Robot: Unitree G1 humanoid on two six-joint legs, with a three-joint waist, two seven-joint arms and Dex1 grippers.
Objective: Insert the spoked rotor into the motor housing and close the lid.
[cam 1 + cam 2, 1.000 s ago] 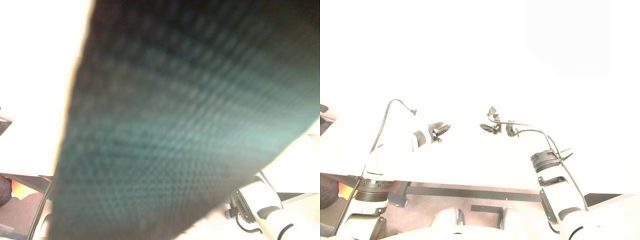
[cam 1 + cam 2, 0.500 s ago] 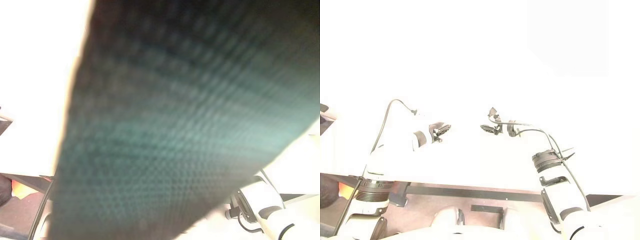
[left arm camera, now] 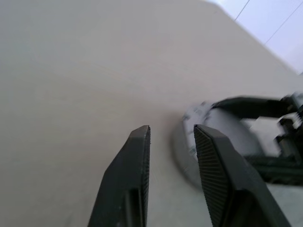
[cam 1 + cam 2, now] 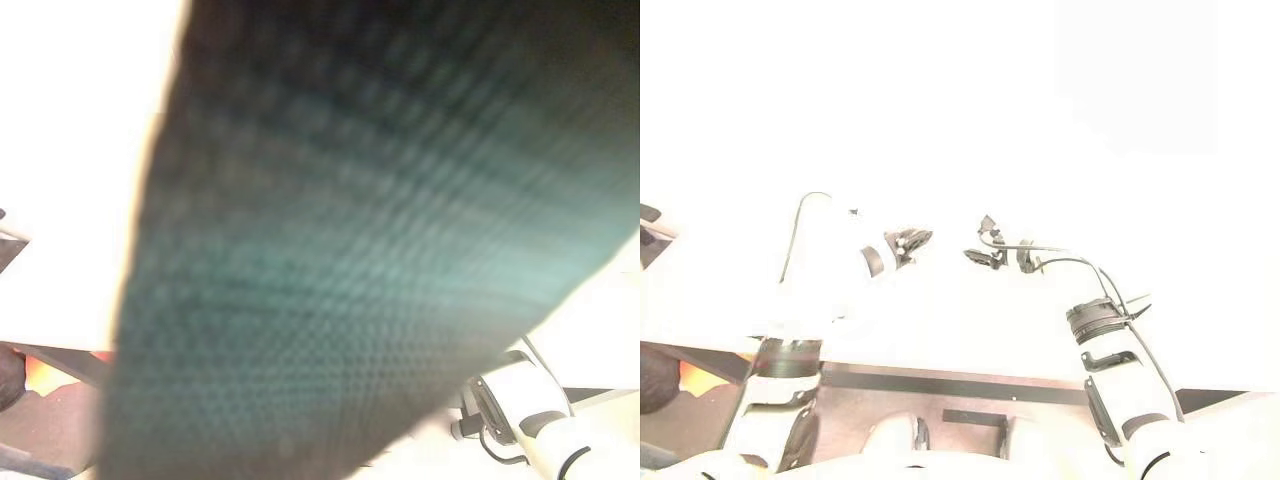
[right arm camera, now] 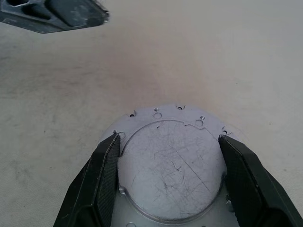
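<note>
On the pale table (image 5: 246, 52), the right gripper (image 5: 168, 163) clamps its fingers around the round metal lid, steadying it, while the left gripper (image 3: 171, 135), fingers slightly apart and empty, hovers just beside.

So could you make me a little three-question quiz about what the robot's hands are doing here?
1. True or false: the right gripper has its fingers on either side of the round metal lid.
2. What lies between the left gripper's fingers? A) the lid B) nothing C) a cable
3. What surface does the lid rest on?

Key: 1 true. 2 B: the gap is bare, with the lid just beside one finger. 3 The pale table.
</note>
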